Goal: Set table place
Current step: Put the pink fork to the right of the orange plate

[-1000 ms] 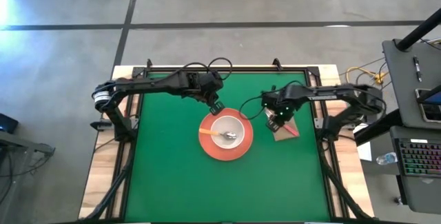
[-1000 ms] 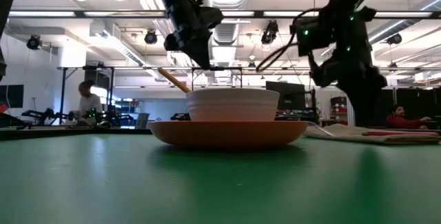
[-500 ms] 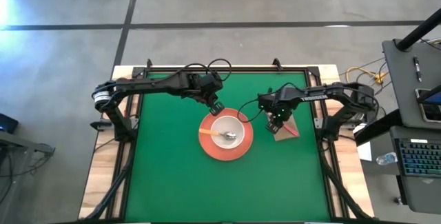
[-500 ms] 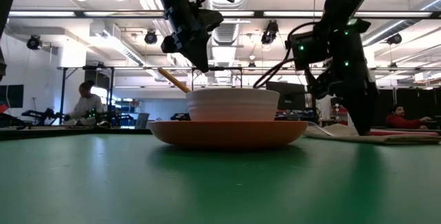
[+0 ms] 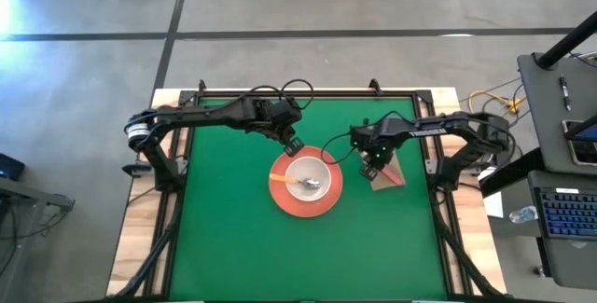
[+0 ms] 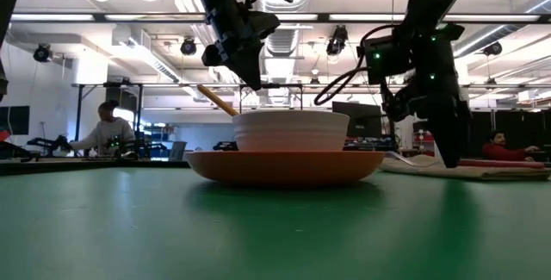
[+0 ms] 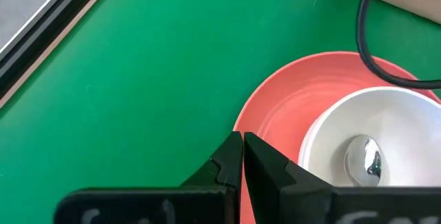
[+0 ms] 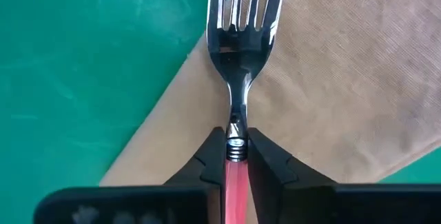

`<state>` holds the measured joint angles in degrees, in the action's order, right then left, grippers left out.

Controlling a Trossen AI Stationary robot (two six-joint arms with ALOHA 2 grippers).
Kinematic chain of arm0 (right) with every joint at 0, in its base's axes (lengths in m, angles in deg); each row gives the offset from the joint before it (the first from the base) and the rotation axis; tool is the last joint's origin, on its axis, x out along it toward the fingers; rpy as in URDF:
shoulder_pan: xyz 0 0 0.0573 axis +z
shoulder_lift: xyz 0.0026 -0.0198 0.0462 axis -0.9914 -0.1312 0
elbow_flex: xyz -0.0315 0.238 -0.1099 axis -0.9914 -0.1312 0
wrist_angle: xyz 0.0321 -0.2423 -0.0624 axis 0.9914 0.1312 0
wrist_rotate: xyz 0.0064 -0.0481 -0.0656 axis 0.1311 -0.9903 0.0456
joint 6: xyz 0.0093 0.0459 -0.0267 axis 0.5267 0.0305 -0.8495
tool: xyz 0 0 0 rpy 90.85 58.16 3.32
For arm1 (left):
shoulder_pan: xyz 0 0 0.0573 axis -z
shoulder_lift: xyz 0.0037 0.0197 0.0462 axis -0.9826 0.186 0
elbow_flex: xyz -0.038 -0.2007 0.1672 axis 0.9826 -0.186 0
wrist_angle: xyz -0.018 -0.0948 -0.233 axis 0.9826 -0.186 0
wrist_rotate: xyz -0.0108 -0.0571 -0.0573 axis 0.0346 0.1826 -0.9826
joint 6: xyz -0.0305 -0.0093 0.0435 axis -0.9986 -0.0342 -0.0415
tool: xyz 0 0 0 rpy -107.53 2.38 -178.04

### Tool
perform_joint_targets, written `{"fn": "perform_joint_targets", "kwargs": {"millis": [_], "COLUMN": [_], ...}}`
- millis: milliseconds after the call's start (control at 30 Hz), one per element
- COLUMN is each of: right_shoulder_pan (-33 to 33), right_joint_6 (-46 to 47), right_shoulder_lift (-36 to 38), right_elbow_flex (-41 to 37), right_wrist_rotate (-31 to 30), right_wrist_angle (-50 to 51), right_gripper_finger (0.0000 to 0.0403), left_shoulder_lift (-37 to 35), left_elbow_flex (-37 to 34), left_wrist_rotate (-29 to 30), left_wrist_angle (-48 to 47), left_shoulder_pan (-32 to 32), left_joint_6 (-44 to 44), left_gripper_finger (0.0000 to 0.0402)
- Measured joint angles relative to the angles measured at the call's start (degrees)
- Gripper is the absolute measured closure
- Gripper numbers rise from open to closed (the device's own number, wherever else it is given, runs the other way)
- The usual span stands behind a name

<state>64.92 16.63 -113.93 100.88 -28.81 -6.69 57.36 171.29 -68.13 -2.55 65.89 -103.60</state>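
Observation:
The orange-red plate (image 5: 306,210) sits mid-table with the cream bowl (image 5: 323,169) on it. The spoon (image 5: 297,184) lies in the bowl, and its yellow-orange handle (image 6: 217,101) sticks out over the rim toward the table's left. The brown napkin (image 5: 384,184) lies flat to the right of the plate, with the pink-handled fork (image 8: 238,45) on it. My right gripper (image 5: 370,167) is down on the napkin, shut on the fork. My left gripper (image 5: 291,143) is shut and empty above the plate's far left rim (image 7: 275,124). My right gripper pinches the fork between its two fingers at the top of the pink handle (image 8: 236,165), just below the metal neck. The fingers come from above and lie across the fork. The fork lies level over the napkin (image 8: 344,79), tines at the napkin's edge; whether it is lifted, I cannot tell.
The green table (image 5: 233,238) has open room on its near half and at the left. A black cable (image 7: 365,38) hangs over the plate's far side. A desk with a keyboard (image 5: 564,214) stands beyond the table's right edge. People (image 6: 108,129) sit in the room behind.
My right gripper has come down onto the napkin at the fork and shifted a little toward the plate. The plate, bowl, spoon and napkin have stayed in place.

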Motion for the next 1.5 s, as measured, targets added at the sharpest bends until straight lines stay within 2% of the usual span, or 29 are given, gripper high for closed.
{"fn": "perform_joint_targets", "kwargs": {"millis": [233,367,467,567,767,867,1000,1267,1500], "right_shoulder_pan": [0.0,1.1,3.3,6.2,9.5,9.8,9.8,10.9,13.1], "right_joint_6": [7.4,20.0,30.4,38.4,46.5,49.4,52.3,56.8,59.1], "right_shoulder_lift": [4.6,10.2,14.3,15.5,10.1,6.6,2.9,0.5,-0.5], "right_elbow_flex": [0.0,0.0,0.0,0.0,0.0,0.0,0.1,0.2,0.2], "right_wrist_rotate": [1.7,4.4,4.6,3.4,1.8,2.0,1.7,1.9,1.6], "right_wrist_angle": [1.6,-0.5,-4.5,-7.4,-10.0,-14.9,-15.2,-21.7,-21.7], "right_gripper_finger": [0.0376,0.0376,0.0376,0.0376,0.0376,0.037,0.0362,0.0365,0.0354], "left_shoulder_lift": [0.0,0.0,0.0,0.0,0.0,0.0,-0.1,-0.1,-0.1], "left_elbow_flex": [0.0,-0.1,-0.4,-0.5,-0.5,-0.5,-0.5,-0.7,-1.1], "left_wrist_rotate": [0.0,0.1,0.8,1.1,1.3,1.4,1.4,1.4,1.3], "left_wrist_angle": [0.1,0.1,0.7,1.2,1.6,1.7,1.6,1.6,1.6], "left_shoulder_pan": [0.0,-0.1,-0.1,-0.4,-0.5,-0.5,-0.5,-0.5,-0.5], "left_joint_6": [0.0,0.1,0.1,0.3,2.2,3.1,3.1,3.7,5.5], "left_gripper_finger": [0.0402,0.0402,0.0402,0.0402,0.0402,0.0402,0.0402,0.0402,0.0402]}}
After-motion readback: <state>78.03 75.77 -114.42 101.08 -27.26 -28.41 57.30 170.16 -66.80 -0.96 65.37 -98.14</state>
